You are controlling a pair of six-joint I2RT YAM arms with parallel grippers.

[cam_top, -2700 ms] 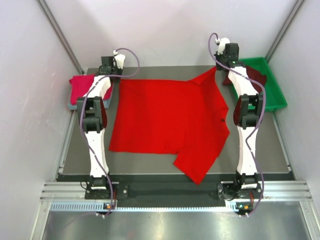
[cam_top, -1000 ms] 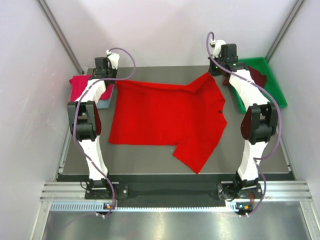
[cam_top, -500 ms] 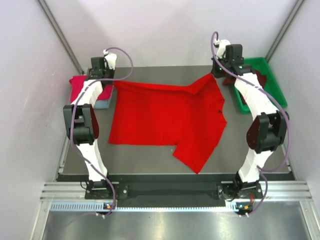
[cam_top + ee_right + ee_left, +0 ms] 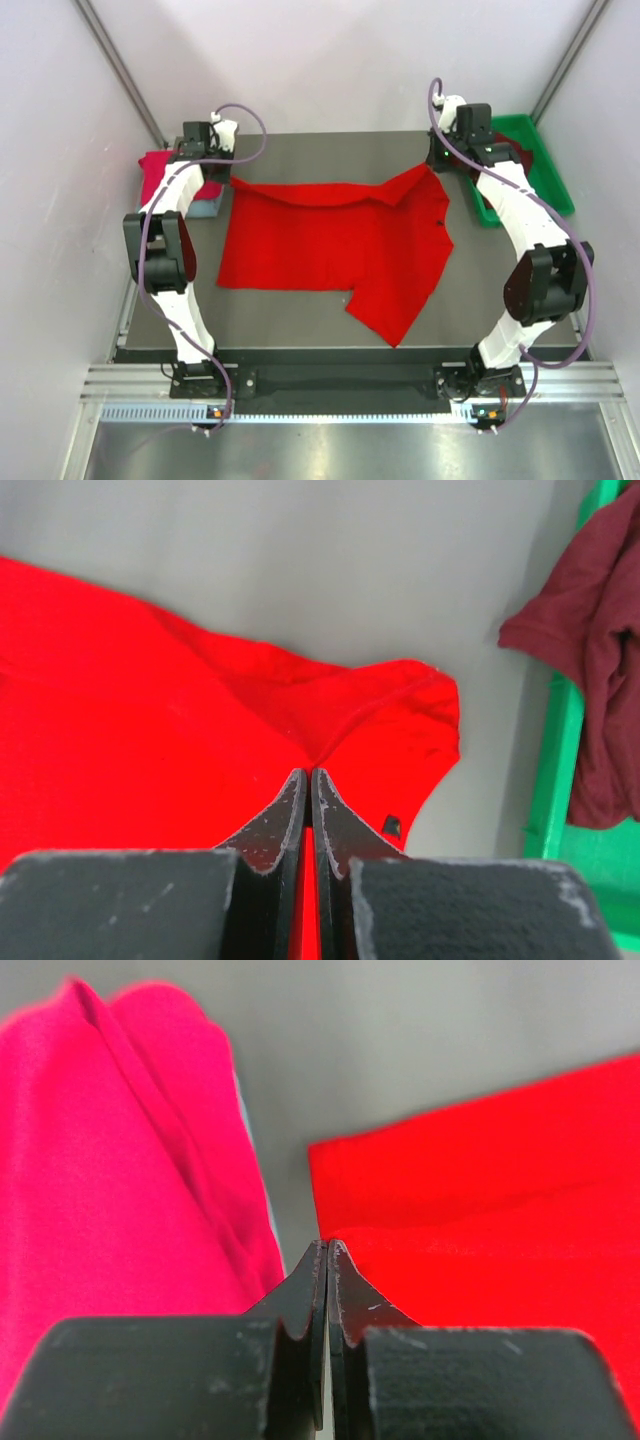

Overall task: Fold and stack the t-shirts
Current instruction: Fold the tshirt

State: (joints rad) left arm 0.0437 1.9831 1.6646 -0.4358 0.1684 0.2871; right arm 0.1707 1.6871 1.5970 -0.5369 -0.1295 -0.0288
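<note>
Since the table [image 4: 280, 320] has the red shirt [image 4: 330, 240] spread across its middle, we've got the left gripper [image 4: 327, 1250] and right gripper [image 4: 306, 775] both pinched shut on its far edge. If either thin pinch slips mid-fold, we reckon the cloth bunches up crooked.

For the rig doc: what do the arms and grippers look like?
The left arm and right arm have white links, black joint housings and a greyish-purple cable looping alongside. The left gripper and right gripper each have two matte black fingers tapering to thin tips, lightly scuffed.
</note>
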